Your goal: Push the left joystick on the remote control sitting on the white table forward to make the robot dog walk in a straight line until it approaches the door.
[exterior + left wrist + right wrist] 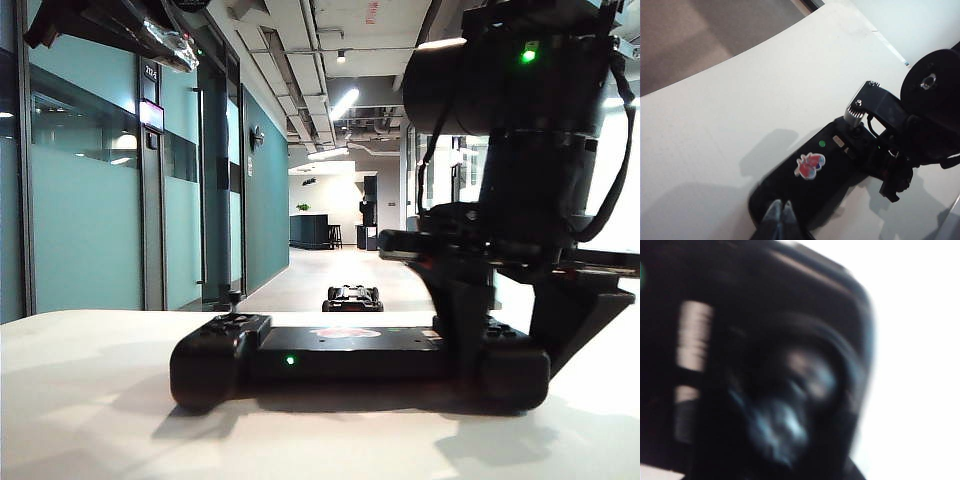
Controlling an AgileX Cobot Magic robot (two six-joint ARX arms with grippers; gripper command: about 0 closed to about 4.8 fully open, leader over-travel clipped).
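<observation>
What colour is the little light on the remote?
Green, clearest in the left wrist view, on the black remote.

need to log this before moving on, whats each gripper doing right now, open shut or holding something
Left gripper: fingertips together, shut, over the remote control, holding nothing visible.
Right gripper: down on the remote's other end; partly open.

Teal glass wall (90, 200) lines a pale-floored corridor (320, 275) under ceiling strip lights (343, 102).

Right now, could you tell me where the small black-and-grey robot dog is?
In the exterior view, the small black-and-grey robot dog sits on the corridor floor near centre, beyond the wide black remote control on the white table.
</observation>
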